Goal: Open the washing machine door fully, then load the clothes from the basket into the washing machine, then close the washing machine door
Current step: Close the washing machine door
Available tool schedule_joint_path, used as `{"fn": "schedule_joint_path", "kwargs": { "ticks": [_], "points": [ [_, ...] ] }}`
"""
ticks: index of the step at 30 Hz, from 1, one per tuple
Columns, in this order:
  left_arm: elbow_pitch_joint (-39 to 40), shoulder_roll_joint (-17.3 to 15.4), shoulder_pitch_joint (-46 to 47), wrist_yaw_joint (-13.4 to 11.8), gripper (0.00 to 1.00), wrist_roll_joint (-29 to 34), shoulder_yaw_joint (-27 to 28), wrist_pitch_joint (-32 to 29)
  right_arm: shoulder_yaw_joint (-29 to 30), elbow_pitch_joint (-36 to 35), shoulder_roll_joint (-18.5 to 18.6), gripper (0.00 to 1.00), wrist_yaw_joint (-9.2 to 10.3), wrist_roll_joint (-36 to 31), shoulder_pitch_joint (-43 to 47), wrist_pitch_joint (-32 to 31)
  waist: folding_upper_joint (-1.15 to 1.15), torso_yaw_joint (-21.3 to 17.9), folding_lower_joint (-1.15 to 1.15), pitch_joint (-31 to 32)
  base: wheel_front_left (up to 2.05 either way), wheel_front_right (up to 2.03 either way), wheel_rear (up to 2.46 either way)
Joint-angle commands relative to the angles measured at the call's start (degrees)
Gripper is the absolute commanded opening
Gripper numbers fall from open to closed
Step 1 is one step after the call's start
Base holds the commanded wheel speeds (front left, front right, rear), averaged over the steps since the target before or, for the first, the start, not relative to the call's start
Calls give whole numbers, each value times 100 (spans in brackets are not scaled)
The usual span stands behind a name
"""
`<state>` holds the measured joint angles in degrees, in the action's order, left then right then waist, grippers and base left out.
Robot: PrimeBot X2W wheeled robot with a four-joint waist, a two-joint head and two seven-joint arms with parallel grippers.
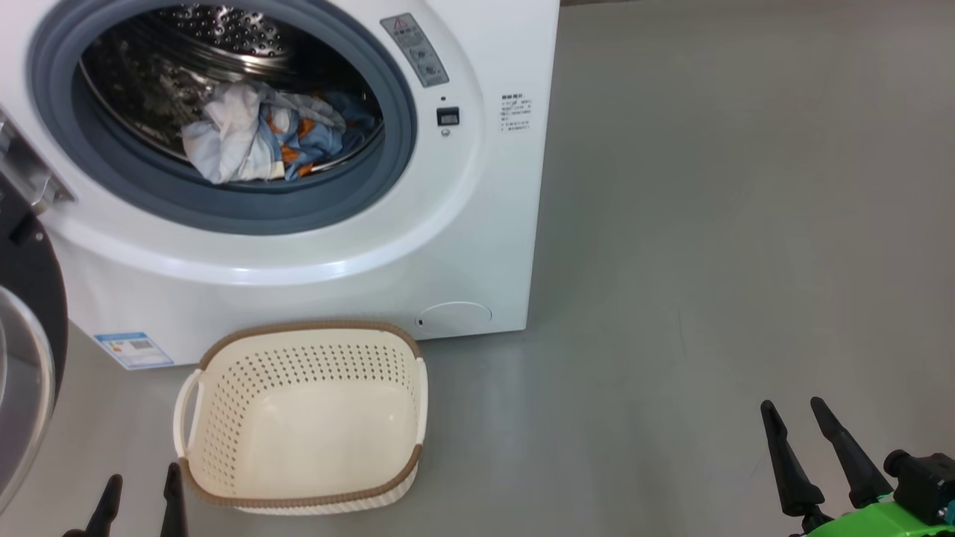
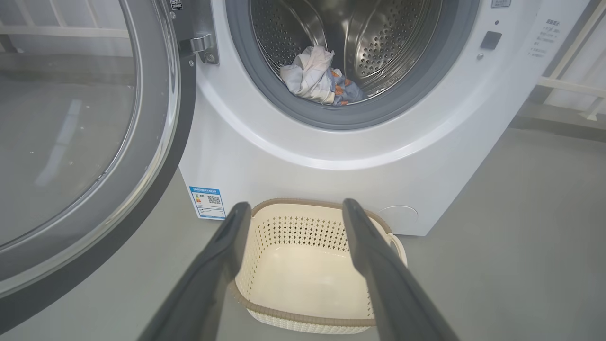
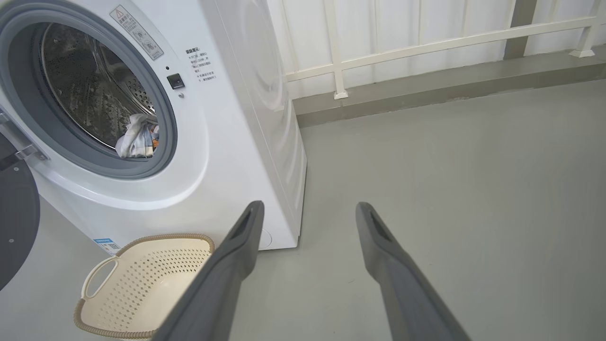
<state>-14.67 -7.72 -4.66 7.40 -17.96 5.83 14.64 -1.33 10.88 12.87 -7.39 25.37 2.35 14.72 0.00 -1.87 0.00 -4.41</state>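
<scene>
The washing machine stands with its door swung wide to the left. Inside the steel drum lie the clothes, white and blue with orange prints. On the floor before the machine sits the cream basket, with nothing in it. My left gripper hovers open just left of and in front of the basket. Far off at the lower right, my right gripper stands open over bare floor.
Grey floor stretches to the right of the machine. A white railing and a low grey kerb run along the back wall behind it.
</scene>
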Motion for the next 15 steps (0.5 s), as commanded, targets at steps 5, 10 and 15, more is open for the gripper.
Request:
{"fn": "schedule_joint_path", "kwargs": {
  "ticks": [5,10,15],
  "points": [
    [168,-104,155,9,100,7,204,36,-87,-140,88,100,-10,16,-117,28,0,9,0,-4,-53,53,0],
    [220,-100,159,9,100,-14,161,36,-87,-152,77,100,-10,10,-120,28,0,15,0,-8,-2,2,0],
    [240,-88,179,9,100,6,167,36,-86,-159,70,100,-10,2,-123,28,0,47,0,-23,0,0,0]
  ]
}}
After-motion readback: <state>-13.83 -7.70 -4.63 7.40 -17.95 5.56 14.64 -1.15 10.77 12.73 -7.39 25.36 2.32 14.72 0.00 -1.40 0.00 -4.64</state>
